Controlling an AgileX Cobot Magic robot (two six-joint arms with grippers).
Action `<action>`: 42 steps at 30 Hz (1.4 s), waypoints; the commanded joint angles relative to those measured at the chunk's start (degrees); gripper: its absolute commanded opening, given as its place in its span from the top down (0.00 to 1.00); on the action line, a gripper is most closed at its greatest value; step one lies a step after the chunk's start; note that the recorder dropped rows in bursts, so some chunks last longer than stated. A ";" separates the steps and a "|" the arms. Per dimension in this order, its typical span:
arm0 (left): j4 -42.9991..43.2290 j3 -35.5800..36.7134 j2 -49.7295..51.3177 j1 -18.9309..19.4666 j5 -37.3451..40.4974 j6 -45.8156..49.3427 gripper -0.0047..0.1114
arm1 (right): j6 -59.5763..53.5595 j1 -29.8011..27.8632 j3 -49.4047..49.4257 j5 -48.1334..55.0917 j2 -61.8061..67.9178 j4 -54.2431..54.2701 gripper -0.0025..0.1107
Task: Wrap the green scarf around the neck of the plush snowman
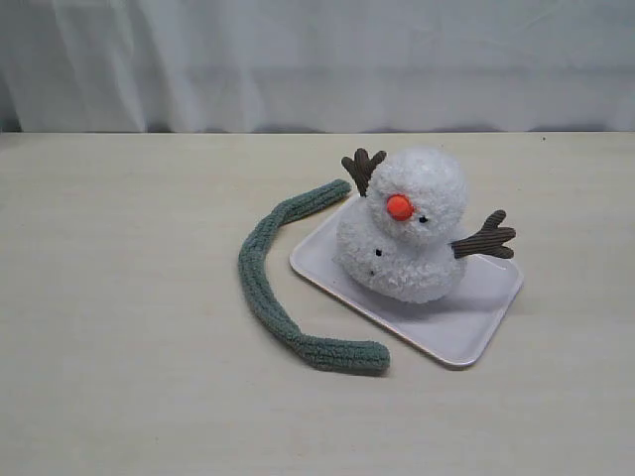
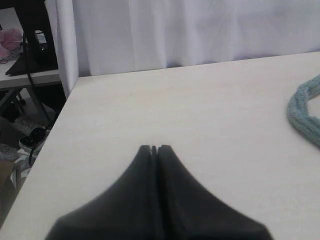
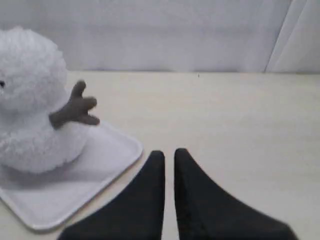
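Green scarf: lies flat on the pale table in a loose C, at 9 o'clock of the plush snowman and not wrapped on it. Runs lengthwise from about 1 o'clock to 5 o'clock, bowing toward 9; far end at the edge of the white tray, near end by its front corner.

Plush snowman: sits on the tray, orange nose toward 7 o'clock.

Left gripper: pressed fully closed, empty, well apart from the scarf's curve.

Right gripper: closed to a thin slit, empty, well away from the tray, short of the snowman.
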 commanded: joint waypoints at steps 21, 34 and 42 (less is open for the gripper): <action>-0.09 0.17 -0.11 0.01 -0.66 -0.09 0.96 | 30.00 -0.52 -18.76 -17.12 5.45 -10.96 0.66; -0.09 0.17 -0.11 0.01 -0.66 -0.09 0.96 | 2.26 -0.52 -47.42 29.31 31.62 6.72 0.33; -0.09 0.17 -0.11 0.01 -0.66 -0.09 0.96 | -35.05 -0.52 -49.00 42.54 45.17 51.38 0.41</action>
